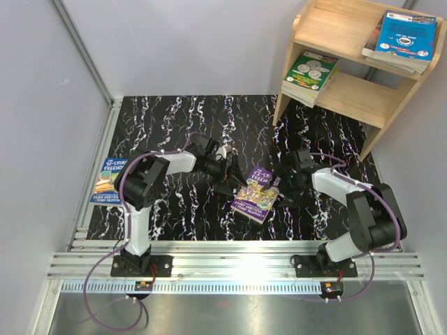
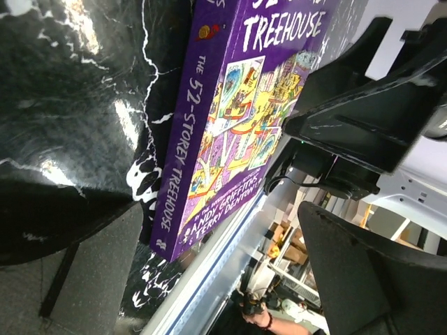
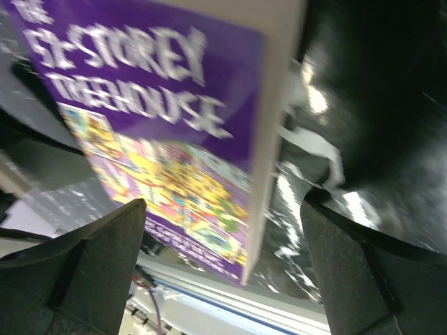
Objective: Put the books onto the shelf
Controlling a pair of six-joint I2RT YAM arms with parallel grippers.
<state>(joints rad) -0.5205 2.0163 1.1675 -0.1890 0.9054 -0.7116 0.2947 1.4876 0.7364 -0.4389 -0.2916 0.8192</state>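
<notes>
A robotics lab cell: 2 arms (image 1: 142, 187) bolted to an aluminium rail (image 1: 237, 263) between plain grey walls (image 1: 42, 91).

We see the shelf (image 1: 335, 28) standing upright: light natural wood, two open tiers, solid side panels. On its upper tier, at the right end, a blue-covered book (image 1: 405, 36) lies flat on top of a small stack, cover up. On its lower tier, at the left end, a green-covered book (image 1: 312, 72) lies flat on another one, jutting past the shelf's front edge. Well in front of the shelf, a purple book (image 1: 255, 195) titled "The 52-Storey Treehouse" lies flat and askew on the black marbled worktop (image 1: 181, 118), cover up. Farthest from the shelf, a blue Treehouse book (image 1: 110, 180) lies cover up, partly hidden.
</notes>
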